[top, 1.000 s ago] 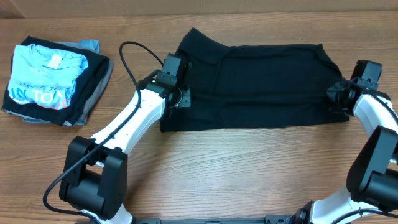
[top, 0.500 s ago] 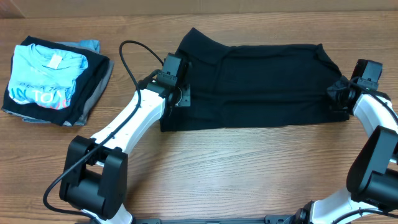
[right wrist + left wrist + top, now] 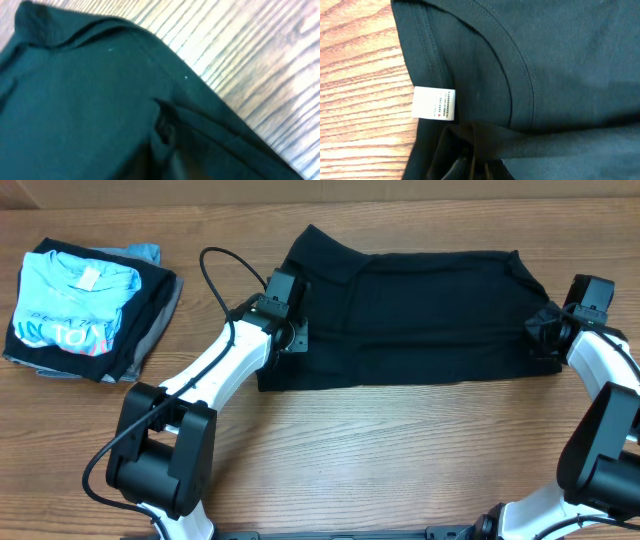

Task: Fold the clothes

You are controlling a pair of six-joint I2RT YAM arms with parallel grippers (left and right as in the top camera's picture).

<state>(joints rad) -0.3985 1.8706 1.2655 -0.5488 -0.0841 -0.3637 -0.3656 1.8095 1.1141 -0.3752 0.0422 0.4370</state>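
A black shirt lies folded into a long band across the far middle of the table. My left gripper is shut on the black shirt at its left end; the left wrist view shows the pinched fabric, the collar seam and a white care label. My right gripper is opening on the black shirt at its right end, and the right wrist view shows bunched dark cloth between the fingers.
A stack of folded clothes with a light blue shirt on top sits at the far left. Bare wood table lies in front of the shirt. A black cable loops above the left arm.
The left arm has shifted slightly to the right at its base and elbow. The shirt and the right arm have not visibly moved.
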